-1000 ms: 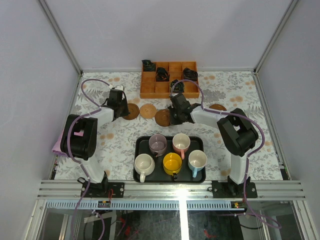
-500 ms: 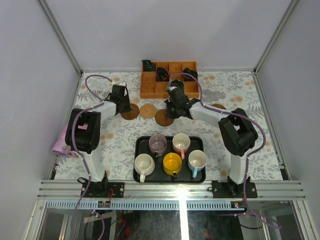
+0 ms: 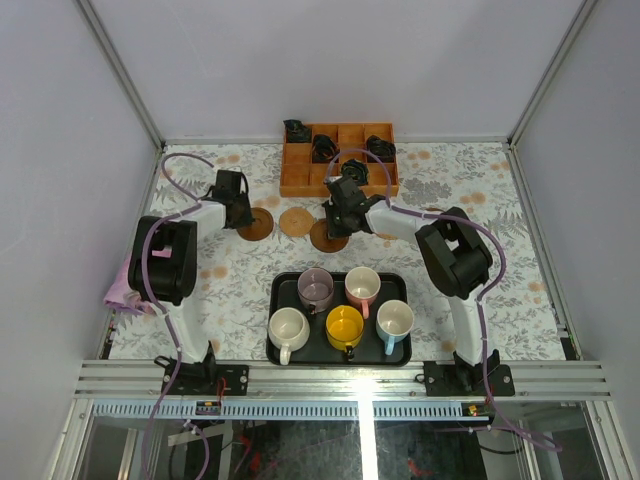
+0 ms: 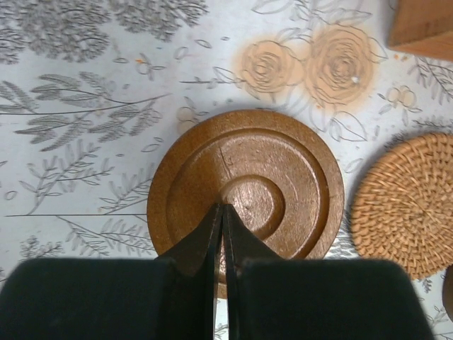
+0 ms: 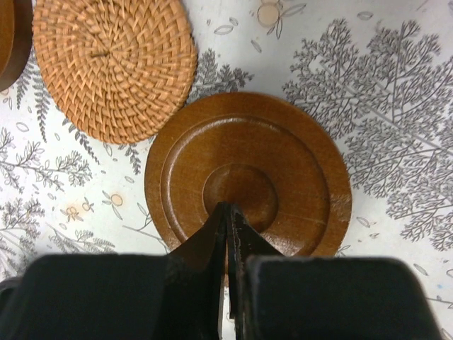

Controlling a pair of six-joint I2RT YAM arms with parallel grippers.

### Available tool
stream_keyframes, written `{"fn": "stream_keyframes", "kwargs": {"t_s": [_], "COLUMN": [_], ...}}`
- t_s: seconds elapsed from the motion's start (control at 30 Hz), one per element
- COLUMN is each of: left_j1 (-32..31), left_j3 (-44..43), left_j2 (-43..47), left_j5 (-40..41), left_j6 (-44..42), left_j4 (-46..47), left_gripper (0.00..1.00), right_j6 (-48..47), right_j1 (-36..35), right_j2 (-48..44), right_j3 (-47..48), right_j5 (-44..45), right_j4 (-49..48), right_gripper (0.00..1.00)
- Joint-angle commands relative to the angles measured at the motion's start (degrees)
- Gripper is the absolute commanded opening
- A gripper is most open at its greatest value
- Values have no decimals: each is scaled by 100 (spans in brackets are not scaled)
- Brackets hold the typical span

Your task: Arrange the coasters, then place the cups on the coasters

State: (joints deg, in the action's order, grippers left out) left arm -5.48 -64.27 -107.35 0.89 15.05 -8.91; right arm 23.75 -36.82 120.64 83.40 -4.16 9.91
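My left gripper (image 4: 223, 209) is shut, its tips over the middle of a dark brown coaster (image 4: 245, 191) that lies flat on the floral cloth. My right gripper (image 5: 228, 207) is shut too, tips over the centre of another dark brown coaster (image 5: 248, 173). A woven tan coaster (image 5: 113, 67) lies between the two. From above, the row reads dark coaster (image 3: 257, 225), tan coaster (image 3: 296, 221), dark coaster (image 3: 325, 237). The cups stand in a black tray (image 3: 277, 300): mauve (image 3: 316, 289), pink (image 3: 361, 287), cream (image 3: 288, 328), yellow (image 3: 345, 326), light blue (image 3: 394, 321).
An orange wooden compartment box (image 3: 338, 158) with black items stands at the back, just behind the coasters. A pink cloth (image 3: 118, 290) lies at the table's left edge. White walls close the table on three sides.
The right gripper has shifted slightly toward the back of the table and leftward, the left one has barely moved; both are over the dark coasters. The left dark coaster has shifted slightly left. Cups are unmoved.
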Motion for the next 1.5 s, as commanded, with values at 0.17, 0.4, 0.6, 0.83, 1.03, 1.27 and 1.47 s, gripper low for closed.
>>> {"fn": "stream_keyframes", "kwargs": {"t_s": [0.17,0.4,0.6,0.83,1.03,1.27,1.47], "left_j1": [358,367,367,369,370,369,365], "left_j3": [-252,-213,-119,-92,-107,-165,-143], "left_j2": [-186,-152,-77,-107,-163,-243,-235], "left_j5": [-19,-208,-490,-693,-733,-830,-977], "left_j6": [145,75,-15,-11,-11,7,28], "left_j4": [-83,7,202,310,317,337,366], "left_gripper": [0,0,0,0,1,1,1], "right_j6": [-133,-181,-200,-219,-322,-459,-634], "right_j1": [-71,-62,-54,-12,11,8,8], "right_j2": [242,495,573,621,696,649,135], "right_j3": [386,744,892,949,1077,1094,859], "right_j5": [842,1677,1987,2257,2075,1768,1258], "right_j4": [484,779,762,734,694,587,88], "right_gripper": [0,0,0,0,0,0,2]}}
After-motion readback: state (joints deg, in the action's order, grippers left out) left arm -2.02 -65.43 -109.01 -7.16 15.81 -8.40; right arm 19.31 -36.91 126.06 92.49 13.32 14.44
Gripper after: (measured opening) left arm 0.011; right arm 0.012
